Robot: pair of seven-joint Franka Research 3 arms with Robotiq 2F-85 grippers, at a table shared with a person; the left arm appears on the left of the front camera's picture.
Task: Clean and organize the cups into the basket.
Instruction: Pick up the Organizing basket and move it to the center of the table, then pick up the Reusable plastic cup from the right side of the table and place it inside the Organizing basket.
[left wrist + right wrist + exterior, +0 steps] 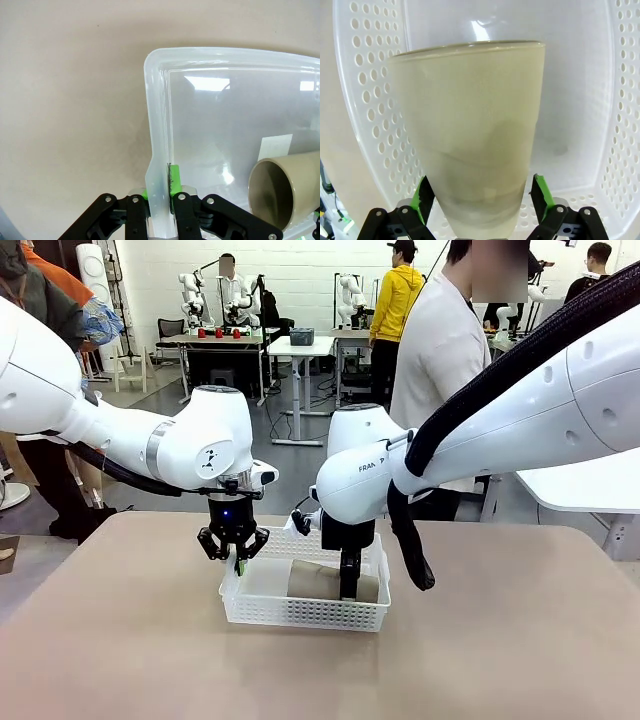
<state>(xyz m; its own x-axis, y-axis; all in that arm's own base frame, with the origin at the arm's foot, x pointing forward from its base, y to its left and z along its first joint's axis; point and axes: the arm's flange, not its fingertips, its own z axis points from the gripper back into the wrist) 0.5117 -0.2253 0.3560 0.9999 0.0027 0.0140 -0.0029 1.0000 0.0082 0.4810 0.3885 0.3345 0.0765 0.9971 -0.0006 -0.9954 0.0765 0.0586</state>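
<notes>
A white perforated basket (300, 614) sits mid-table. My left gripper (238, 562) is shut on its left rim; the left wrist view shows the rim (156, 100) pinched between the green pads of that gripper (159, 192). One tan-brown cup (312, 580) lies on its side inside the basket, its open mouth (280, 192) facing the left gripper. My right gripper (348, 585) reaches down into the basket over the cup's narrow end. In the right wrist view the cup (470, 130) lies between the fingers (423, 197), with the gripper (481, 192) open and a slim gap at each pad.
A person (440, 350) stands at the far side of the tan table (500, 650). A white label (275, 146) lies on the basket floor beside the cup. The basket wall (365, 100) curves closely around the right gripper.
</notes>
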